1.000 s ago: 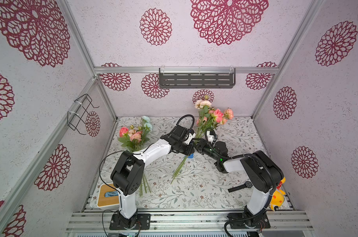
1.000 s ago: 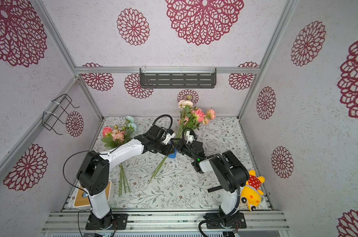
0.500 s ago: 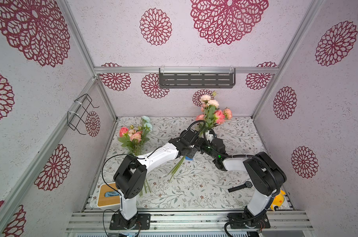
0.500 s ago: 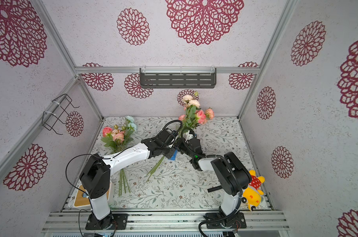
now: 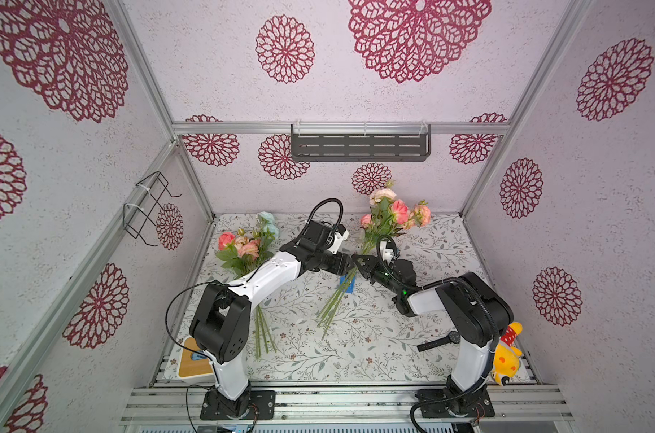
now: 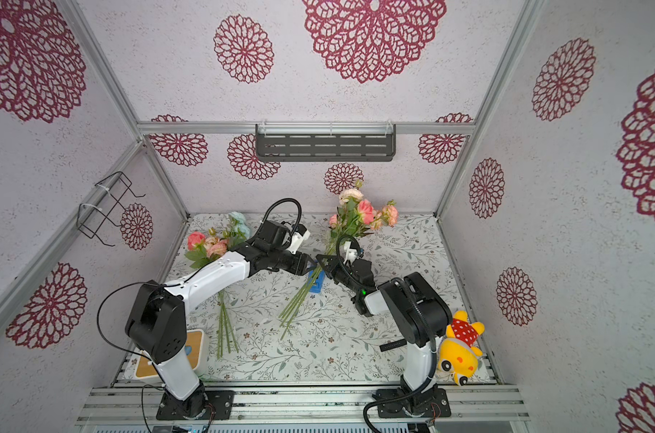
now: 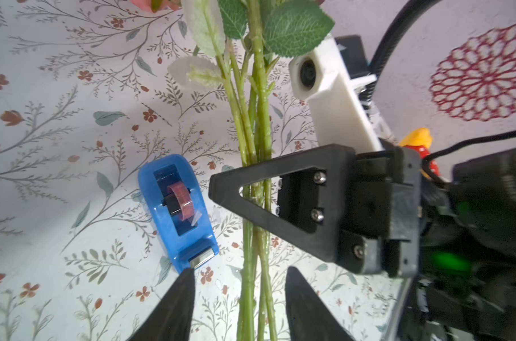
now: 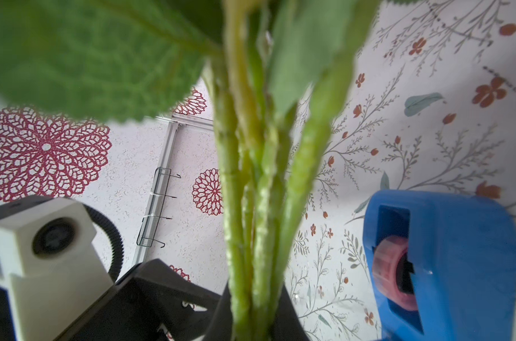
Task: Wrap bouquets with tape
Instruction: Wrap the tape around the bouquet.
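Observation:
One of the bouquets (image 5: 391,215) stands tilted above the table, its green stems (image 7: 252,138) clamped in my right gripper (image 8: 253,324), which is shut on them. My left gripper (image 7: 240,269) is open, a finger on either side of the same stems lower down without touching them. In both top views the two grippers meet tip to tip at mid-table (image 5: 352,264) (image 6: 315,262). The tape, a blue dispenser (image 7: 177,212) (image 8: 439,265) (image 5: 347,285), lies on the mat beside the stems, just under the grippers. The other bouquet (image 5: 245,249), with a pale blue bloom, lies flat at the left.
A black wristwatch (image 5: 440,341) lies near the right arm's base, with a yellow plush toy (image 6: 459,348) at the front right corner. A wood-topped white box (image 5: 192,361) sits front left. A grey shelf (image 5: 359,146) and a wire rack (image 5: 149,208) hang on the walls.
My right gripper closed on the raised bouquet's stems, then my left gripper let go of them and opened. The bouquet stayed up, swaying only a little.

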